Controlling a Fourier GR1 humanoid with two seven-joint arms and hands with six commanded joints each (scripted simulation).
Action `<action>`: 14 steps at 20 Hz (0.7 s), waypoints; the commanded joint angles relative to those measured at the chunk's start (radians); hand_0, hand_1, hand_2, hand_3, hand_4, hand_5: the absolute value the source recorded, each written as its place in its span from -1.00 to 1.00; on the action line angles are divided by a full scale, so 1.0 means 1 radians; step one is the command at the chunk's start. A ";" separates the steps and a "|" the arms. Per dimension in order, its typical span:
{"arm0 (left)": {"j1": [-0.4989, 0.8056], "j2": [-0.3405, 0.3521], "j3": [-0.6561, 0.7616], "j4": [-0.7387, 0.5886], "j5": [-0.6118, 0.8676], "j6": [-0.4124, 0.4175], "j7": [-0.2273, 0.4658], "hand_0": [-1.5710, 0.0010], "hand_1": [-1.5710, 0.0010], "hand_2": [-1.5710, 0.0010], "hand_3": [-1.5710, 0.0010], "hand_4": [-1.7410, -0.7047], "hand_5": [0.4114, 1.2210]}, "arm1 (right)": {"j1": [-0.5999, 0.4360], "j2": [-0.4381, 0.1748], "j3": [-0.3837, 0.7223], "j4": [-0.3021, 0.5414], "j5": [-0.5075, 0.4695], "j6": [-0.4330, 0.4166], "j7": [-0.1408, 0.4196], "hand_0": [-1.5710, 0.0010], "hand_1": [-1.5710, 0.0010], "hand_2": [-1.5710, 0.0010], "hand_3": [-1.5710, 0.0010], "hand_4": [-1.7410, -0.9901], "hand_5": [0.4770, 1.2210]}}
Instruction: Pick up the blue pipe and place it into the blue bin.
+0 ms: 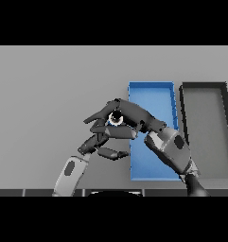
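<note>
My right hand (134, 117) reaches in from the lower right and is shut on the blue pipe (116, 118). Only the pipe's round end and a sliver of blue show between the fingers. Hand and pipe hover at the left rim of the blue bin (153, 90), a long open tray at centre right, with the pipe's end just left of that rim. My left hand (92, 142) sits below and left of the right hand, fingers relaxed and holding nothing, its thumb pointing toward the bin.
A dark grey bin (205, 94) stands directly right of the blue bin, nearly touching it. Grey table (49, 94) stretches to the left and back.
</note>
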 commanded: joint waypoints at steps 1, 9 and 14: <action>-0.009 0.002 0.013 -0.001 0.011 -0.002 0.010 0.99 0.99 1.00 1.00 0.61 -0.94 | -0.047 -0.006 -0.029 0.022 -0.025 -0.012 -0.007 -1.00 -1.00 -1.00 -1.00 -1.00 1.00; -0.019 0.008 0.020 0.007 0.001 0.004 0.020 1.00 1.00 1.00 1.00 0.64 -0.99 | -0.188 -0.218 -0.228 0.247 0.062 -0.113 -0.032 -1.00 -1.00 -1.00 -1.00 -1.00 1.00; -0.011 0.025 0.013 -0.006 -0.014 0.007 -0.008 1.00 1.00 1.00 1.00 0.68 -0.99 | -0.043 -0.297 -0.289 0.282 0.099 -0.083 -0.018 -1.00 -1.00 -1.00 -1.00 -1.00 1.00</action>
